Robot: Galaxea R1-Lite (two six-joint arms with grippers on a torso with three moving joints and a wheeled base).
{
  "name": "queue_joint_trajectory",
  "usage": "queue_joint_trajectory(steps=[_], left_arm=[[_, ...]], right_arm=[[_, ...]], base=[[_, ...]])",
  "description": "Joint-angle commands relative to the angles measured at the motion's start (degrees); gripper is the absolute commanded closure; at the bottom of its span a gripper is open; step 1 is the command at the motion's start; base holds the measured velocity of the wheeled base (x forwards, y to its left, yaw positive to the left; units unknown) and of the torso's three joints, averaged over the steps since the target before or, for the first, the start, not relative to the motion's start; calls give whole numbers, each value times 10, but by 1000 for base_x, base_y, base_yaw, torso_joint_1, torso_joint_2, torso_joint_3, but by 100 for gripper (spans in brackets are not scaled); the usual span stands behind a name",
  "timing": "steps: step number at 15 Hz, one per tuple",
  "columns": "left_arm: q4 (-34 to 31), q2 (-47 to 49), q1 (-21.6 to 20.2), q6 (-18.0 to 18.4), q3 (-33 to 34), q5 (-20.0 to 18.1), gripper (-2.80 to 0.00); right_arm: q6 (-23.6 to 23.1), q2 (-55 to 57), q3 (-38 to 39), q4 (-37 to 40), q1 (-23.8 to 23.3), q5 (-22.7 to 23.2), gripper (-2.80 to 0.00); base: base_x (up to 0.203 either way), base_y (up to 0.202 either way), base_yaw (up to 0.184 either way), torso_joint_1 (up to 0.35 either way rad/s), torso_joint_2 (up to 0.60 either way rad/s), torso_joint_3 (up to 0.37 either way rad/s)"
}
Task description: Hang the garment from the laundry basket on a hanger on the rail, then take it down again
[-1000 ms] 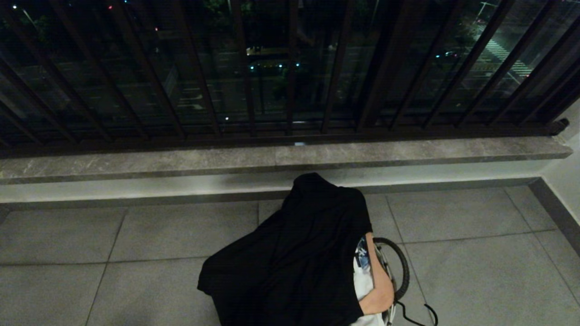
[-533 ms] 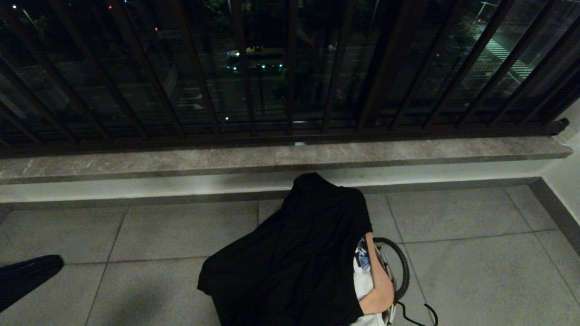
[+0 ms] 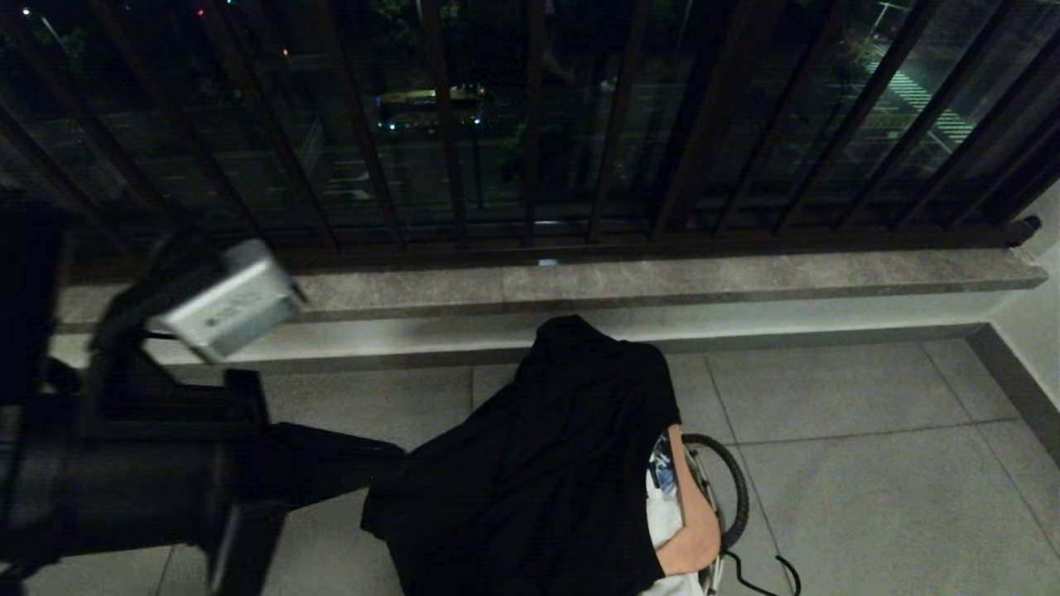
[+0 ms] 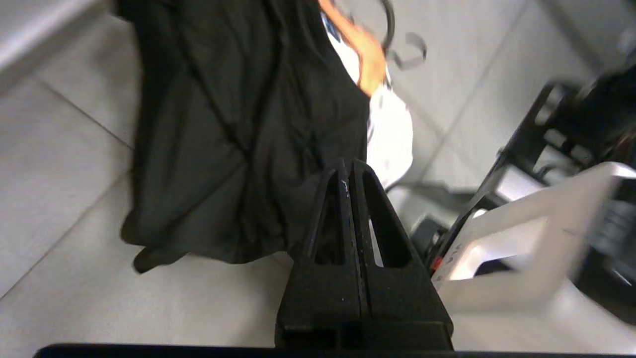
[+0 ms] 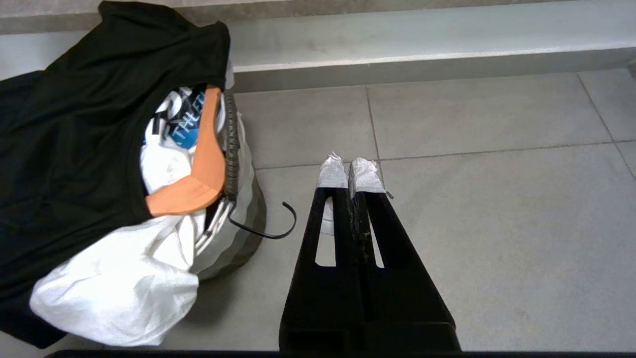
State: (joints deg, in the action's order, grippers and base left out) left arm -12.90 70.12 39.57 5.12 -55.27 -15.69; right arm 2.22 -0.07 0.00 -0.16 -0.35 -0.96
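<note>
I bring my left gripper (image 4: 348, 171), fingers pressed together, near the black garment (image 3: 538, 463); it needs spreading before pinching a fold.

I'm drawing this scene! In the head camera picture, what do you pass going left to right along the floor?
Left arm → black garment → orange hanger → laundry basket's black loop handle → bare floor tiles.
</note>
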Motion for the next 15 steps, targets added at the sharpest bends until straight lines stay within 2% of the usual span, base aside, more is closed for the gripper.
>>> queue_joint_trajectory(steps=[1,3,5,10,15], left_arm=[[-1,104,43,1,-26,26,0],[0,180,76,3,-62,57,0],[0,253,98,4,-104,69,0],[1,405,143,2,-213,75,0],[0,516,152,3,-304,71,0]], right_arm=[[1,0,0,0,0,0,0],[0,0,0,-1,0,0,0],[1,0,0,0,0,0,0],[0,0,0,0,0,0,0],[1,0,0,0,0,0,0]], base=[[0,0,0,0,0,0],[0,0,0,0,0,0],[0,0,0,0,0,0],[0,0,0,0,0,0],[0,0,0,0,0,0]])
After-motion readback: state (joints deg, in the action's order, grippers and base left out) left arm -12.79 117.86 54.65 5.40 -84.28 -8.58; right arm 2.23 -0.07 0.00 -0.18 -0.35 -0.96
